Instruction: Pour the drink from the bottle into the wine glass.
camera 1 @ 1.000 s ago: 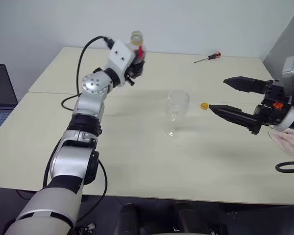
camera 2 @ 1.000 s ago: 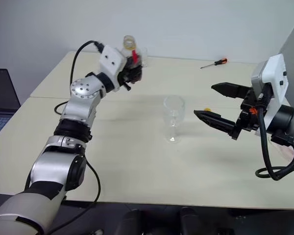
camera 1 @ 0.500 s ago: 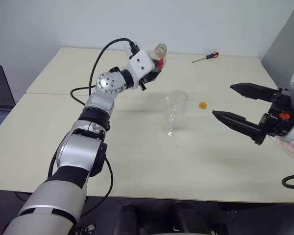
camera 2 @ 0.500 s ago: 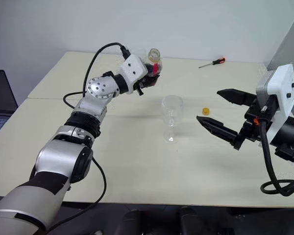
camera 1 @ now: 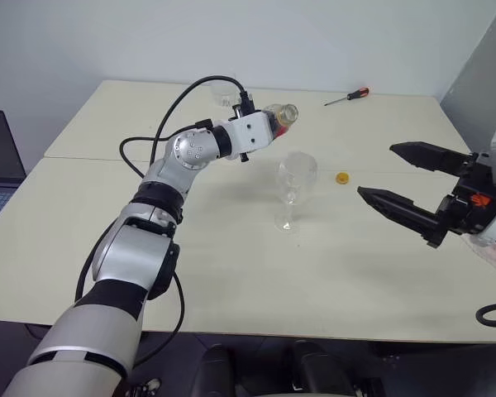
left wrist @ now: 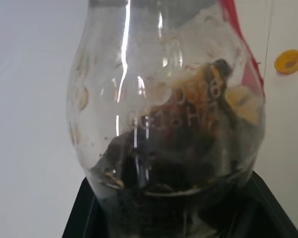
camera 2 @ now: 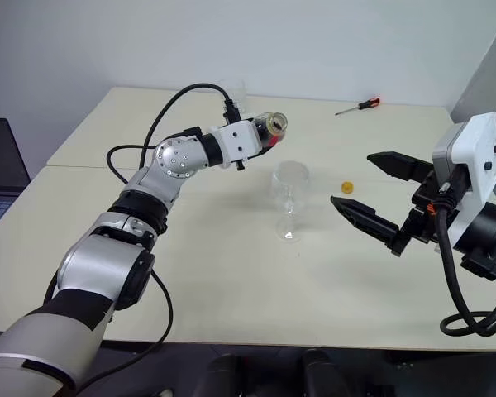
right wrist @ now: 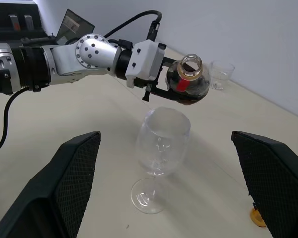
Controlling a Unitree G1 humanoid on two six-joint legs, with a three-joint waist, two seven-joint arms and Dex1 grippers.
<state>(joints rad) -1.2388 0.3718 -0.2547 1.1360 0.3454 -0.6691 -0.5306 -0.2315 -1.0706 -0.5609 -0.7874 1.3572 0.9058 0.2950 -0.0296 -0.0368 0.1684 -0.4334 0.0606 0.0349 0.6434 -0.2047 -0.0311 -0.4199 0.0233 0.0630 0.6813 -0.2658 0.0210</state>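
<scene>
The bottle (right wrist: 188, 82) is held in the air, tipped well over toward its side, above and just behind the rim of the wine glass (camera 1: 293, 188). Its open mouth faces the robot's right, and no cap is on it. The drink (left wrist: 179, 163), dark and nearly black, lies pooled in the bulbous body, with a red label strip showing on the body. The left gripper (right wrist: 161, 82) has its jaws clenched on the bottle's body, with the black fingers (left wrist: 89, 213) wrapped at its sides.

The wine glass stands upright on the tabletop (camera 1: 231, 273), clear, with no liquid visible in its bowl. Its foot rests flat near the middle of the surface.

To the robot's right of the glass a small yellow cap (camera 1: 343, 178) lies on the tabletop, apart from both glass and bottle. Farther back, near the far edge, lies a screwdriver (camera 1: 350, 97) with a red and black handle. A short clear tumbler (right wrist: 221, 74) stands beyond the bottle toward the wall.

The right gripper (camera 1: 401, 178) hovers above the tabletop to the right of the glass, its jaws released and spread wide, holding nothing and pointing toward the glass. A laptop (camera 1: 0, 165) sits off the left edge.
</scene>
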